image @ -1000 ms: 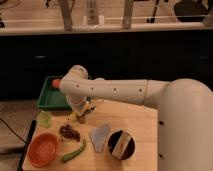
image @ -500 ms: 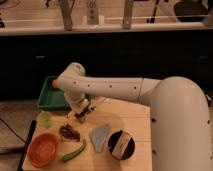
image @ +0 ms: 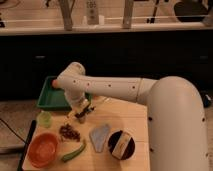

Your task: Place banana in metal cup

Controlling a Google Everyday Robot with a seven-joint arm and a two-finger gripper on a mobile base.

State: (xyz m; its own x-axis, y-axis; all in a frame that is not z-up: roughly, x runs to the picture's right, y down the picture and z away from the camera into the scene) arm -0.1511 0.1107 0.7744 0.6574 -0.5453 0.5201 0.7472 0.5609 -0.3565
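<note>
My gripper (image: 81, 110) hangs down from the white arm (image: 105, 87) over the left part of the wooden table (image: 130, 117), just in front of the green tray (image: 49, 99). A small dark metal cup (image: 83, 118) stands directly under the gripper, partly hidden by it. I cannot make out the banana; it may be hidden at the gripper or in the cup.
A pale green cup (image: 45, 118), an orange bowl (image: 42, 149), a long green pod (image: 74, 151), a dark red cluster (image: 69, 132), a grey-blue cloth (image: 100, 136) and a dark bowl holding a packet (image: 121, 144) lie on the table. An orange object (image: 54, 83) sits in the tray.
The arm has hardly moved and the gripper has begun to open, over the metal cup.
</note>
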